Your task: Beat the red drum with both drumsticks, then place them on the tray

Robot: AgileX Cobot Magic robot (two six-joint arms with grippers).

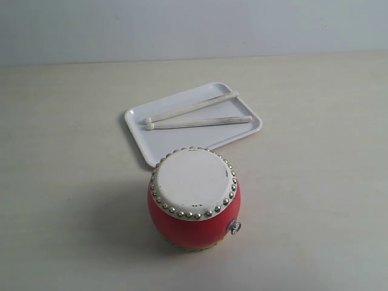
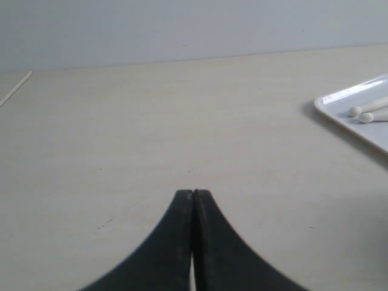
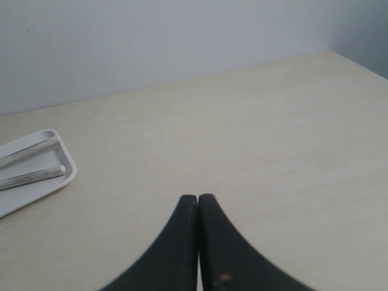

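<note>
The red drum (image 1: 194,200) stands upright at the table's middle, its cream head ringed with gold studs. Just behind it lies the white tray (image 1: 242,136). Both pale drumsticks (image 1: 194,109) rest on the tray, rounded tips together toward its left end. Neither arm shows in the exterior view. My left gripper (image 2: 193,193) is shut and empty over bare table, with the tray (image 2: 339,106) and the drumsticks' tips (image 2: 364,114) off to one side. My right gripper (image 3: 198,197) is shut and empty too, well apart from the tray (image 3: 60,185) and the drumsticks (image 3: 33,176).
The light beige table (image 1: 315,200) runs back to a pale grey wall. A table edge (image 2: 15,88) shows in the left wrist view, and the table's corner (image 3: 330,51) in the right wrist view.
</note>
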